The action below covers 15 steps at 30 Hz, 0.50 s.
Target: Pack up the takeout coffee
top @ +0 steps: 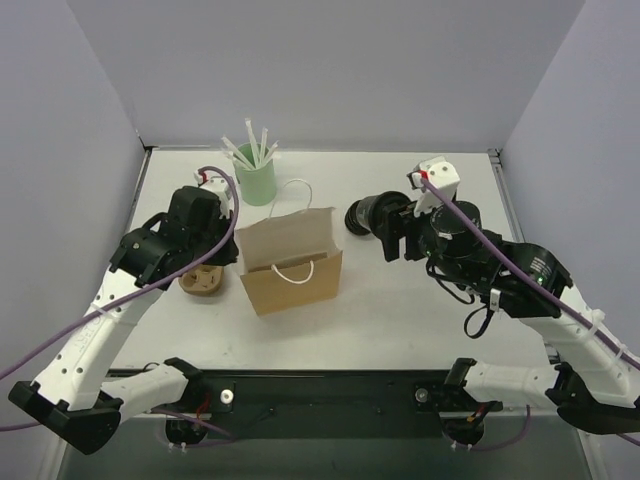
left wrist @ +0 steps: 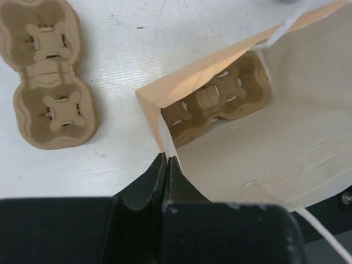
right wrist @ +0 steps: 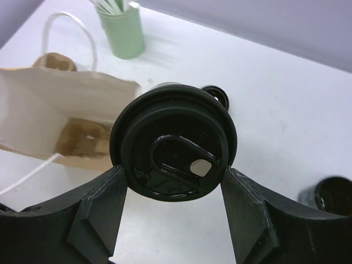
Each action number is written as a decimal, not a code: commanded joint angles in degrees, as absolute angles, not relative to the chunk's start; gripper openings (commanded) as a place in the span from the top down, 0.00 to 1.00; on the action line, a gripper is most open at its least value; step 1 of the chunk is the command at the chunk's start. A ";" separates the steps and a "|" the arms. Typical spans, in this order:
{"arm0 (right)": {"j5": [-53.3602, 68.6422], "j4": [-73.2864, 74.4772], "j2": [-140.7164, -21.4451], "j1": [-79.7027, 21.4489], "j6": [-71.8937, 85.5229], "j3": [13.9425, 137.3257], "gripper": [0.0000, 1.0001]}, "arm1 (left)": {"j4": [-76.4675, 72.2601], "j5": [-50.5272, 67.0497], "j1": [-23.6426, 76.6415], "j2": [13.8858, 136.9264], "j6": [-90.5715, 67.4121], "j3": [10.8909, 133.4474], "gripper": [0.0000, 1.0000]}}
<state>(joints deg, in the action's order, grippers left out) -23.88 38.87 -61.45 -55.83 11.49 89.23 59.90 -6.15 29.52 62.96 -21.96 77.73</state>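
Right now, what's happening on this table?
The left end effector is pinched shut on the rim of the brown paper bag, which stands open; one pulp cup carrier sits inside it and a second carrier lies on the table beside it. The right end effector grips the lidded takeout coffee to the right of the bag, not yet in it.

Two carriers [left wrist: 49, 71]: one on the tabletop, one inside the single bag [top: 290, 262]. One green cup [top: 256, 182] of several straws [top: 255, 148]. One lidded black cup [right wrist: 173, 148], plus two unclear black round things [right wrist: 333, 197].
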 commanded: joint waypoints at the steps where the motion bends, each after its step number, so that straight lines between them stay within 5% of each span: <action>1: -28.57 51.74 -59.16 -51.86 22.47 88.25 0.58 | 64.24 -13.44 29.27 61.61 -20.74 79.63 1.00; 15: -16.53 53.80 -60.73 -42.98 31.55 68.48 0.56 | 63.02 -13.28 29.00 58.80 -20.21 79.63 1.00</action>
<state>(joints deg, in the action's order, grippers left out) -20.27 53.41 -59.48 -43.97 29.23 73.06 64.45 -14.31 29.47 60.34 -21.12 77.73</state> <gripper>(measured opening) 0.651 0.033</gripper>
